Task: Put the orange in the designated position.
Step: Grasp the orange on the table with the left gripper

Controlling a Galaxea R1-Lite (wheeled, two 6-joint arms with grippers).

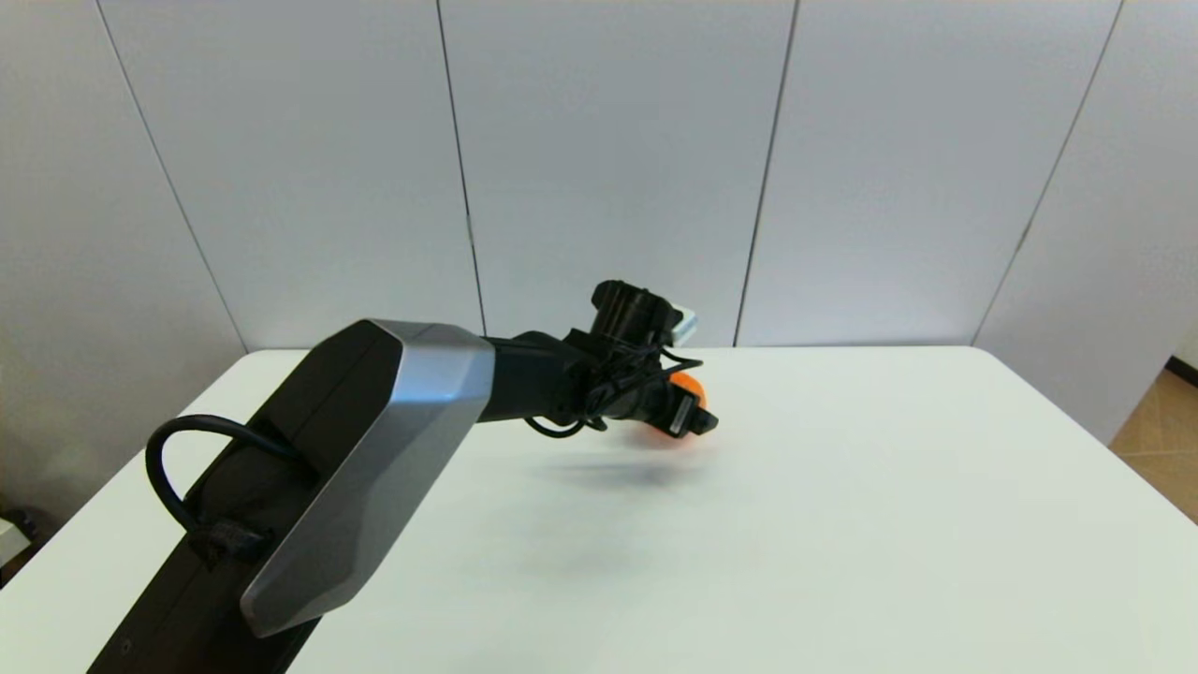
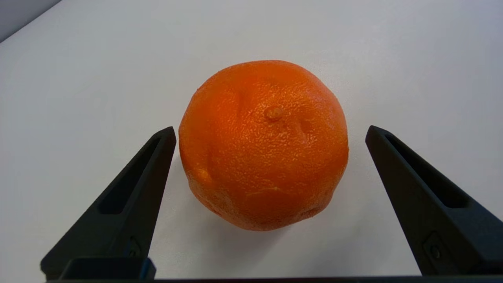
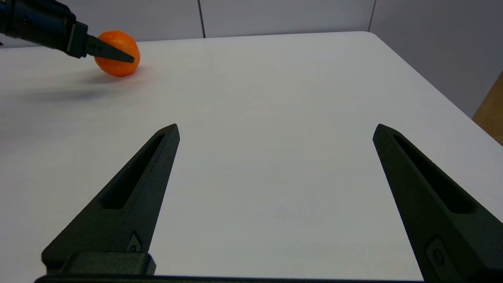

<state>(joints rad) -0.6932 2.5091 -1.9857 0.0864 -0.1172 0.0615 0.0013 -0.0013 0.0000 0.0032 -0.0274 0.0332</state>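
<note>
The orange (image 1: pixel 691 386) rests on the white table (image 1: pixel 889 487) toward the back middle. My left gripper (image 1: pixel 688 412) reaches in from the left and stands open, one finger on either side of the fruit. In the left wrist view the orange (image 2: pixel 263 145) fills the gap of the left gripper (image 2: pixel 271 129); one finger (image 2: pixel 133 188) is close beside the peel, the other stands apart. The right wrist view shows the orange (image 3: pixel 116 67) far off with a left finger (image 3: pixel 106 51) across it. My right gripper (image 3: pixel 276 126) is open and empty. No mark shows the designated position.
Grey wall panels (image 1: pixel 608 168) stand right behind the table's far edge. The table's right edge and rounded far corner (image 3: pixel 377 37) show in the right wrist view, with brown floor (image 3: pixel 491 114) beyond. My left arm's big link (image 1: pixel 374 449) covers the front left of the table.
</note>
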